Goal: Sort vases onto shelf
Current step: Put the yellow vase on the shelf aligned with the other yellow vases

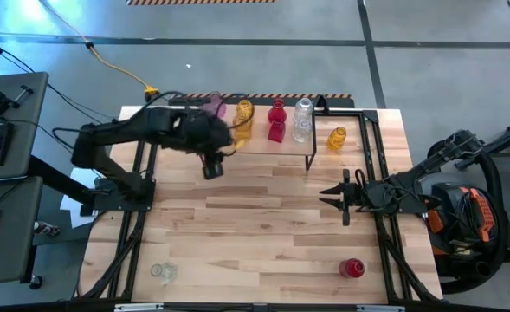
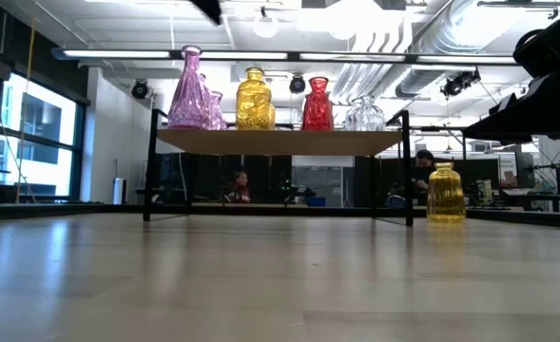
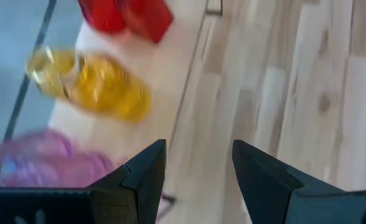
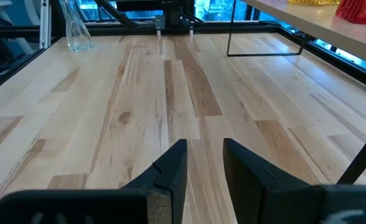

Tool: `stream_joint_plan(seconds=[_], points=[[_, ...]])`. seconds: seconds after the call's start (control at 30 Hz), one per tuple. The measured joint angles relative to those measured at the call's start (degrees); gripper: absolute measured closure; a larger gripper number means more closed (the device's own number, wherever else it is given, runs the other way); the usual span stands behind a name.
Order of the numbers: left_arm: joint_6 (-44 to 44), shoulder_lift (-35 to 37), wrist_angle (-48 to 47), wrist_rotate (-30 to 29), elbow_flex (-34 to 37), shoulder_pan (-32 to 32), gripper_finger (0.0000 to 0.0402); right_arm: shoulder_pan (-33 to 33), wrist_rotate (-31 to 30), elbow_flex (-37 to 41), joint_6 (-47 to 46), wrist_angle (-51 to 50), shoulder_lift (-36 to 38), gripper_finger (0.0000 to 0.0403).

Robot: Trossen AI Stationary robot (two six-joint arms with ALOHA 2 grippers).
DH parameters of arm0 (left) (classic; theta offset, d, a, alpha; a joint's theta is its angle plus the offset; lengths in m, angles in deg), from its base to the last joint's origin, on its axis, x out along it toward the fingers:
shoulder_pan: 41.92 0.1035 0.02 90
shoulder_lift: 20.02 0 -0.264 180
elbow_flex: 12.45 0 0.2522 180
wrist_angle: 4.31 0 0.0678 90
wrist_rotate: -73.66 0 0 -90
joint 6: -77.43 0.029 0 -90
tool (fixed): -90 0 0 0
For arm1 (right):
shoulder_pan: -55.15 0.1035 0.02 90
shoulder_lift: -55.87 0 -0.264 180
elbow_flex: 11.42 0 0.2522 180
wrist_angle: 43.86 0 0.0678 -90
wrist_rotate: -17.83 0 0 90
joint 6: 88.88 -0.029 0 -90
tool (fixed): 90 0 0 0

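Looking down from above, the low light-wood shelf on black wire legs (image 1: 267, 143) sits at the top centre of the frame, holding pink (image 1: 215, 107), amber (image 1: 243, 119), red (image 1: 276, 120) and clear (image 1: 302, 119) glass vases. A small amber vase (image 1: 337, 138) stands just right of it. The left gripper (image 1: 213, 166) hangs at the shelf's left front corner, fingers apart, holding nothing. The right gripper (image 1: 334, 195) waits centre-right, slightly open and empty. A squat red vase (image 1: 351, 268) and a clear vase (image 1: 162, 272) sit along the bottom.

From table level, the tall pink bottle-shaped vase (image 2: 190, 90) stands leftmost on the shelf.
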Motion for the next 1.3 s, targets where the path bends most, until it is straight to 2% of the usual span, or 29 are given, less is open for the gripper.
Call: stream_joint_plan(seconds=[0.13, 0.3, 0.4, 0.53, 0.73, 0.9, 1.07, 1.2, 1.3], points=[[-5.2, 9.0, 3.0, -0.7, 12.0, -2.2, 0.0225, 0.0, 0.0, 0.0, 0.0, -0.1, 0.0, 0.0315], [-11.9, 25.7, 16.4, -1.6, 32.9, -6.1, 0.0225, 0.0, 0.0, 0.0, 0.0, -0.1, 0.0, 0.0315], [-12.9, 35.7, 25.5, -1.8, 44.7, -8.5, 0.0225, 0.0, 0.0, 0.0, 0.0, -0.2, 0.0, 0.0315], [-13.2, 47.4, 31.1, -2.0, 56.3, -11.1, 0.0225, 0.0, 0.0, 0.0, 0.0, -0.3, 0.0, 0.0315], [-12.0, 61.4, 33.3, -4.6, 66.1, -15.6, 0.0225, 0.0, 0.0, 0.0, 0.0, -0.6, 0.0, 0.0315], [-10.3, 69.3, 38.7, -6.5, 72.4, -19.0, 0.0225, 0.0, 0.0, 0.0, 0.0, -0.6, 0.0, 0.0315], [-9.7, 74.1, 42.9, -7.1, 76.3, -20.8, 0.0225, 0.0, 0.0, 0.0, 0.0, -0.8, 0.0, 0.0315], [-9.0, 76.0, 54.6, -7.8, 82.3, -21.4, 0.0225, 0.0, 0.0, 0.0, 0.0, -1.0, 0.0, 0.0315], [-4.5, 78.1, 61.5, -7.5, 87.6, -21.5, 0.0225, 0.0, 0.0, 0.0, 0.0, -1.0, 0.0, 0.0315]])
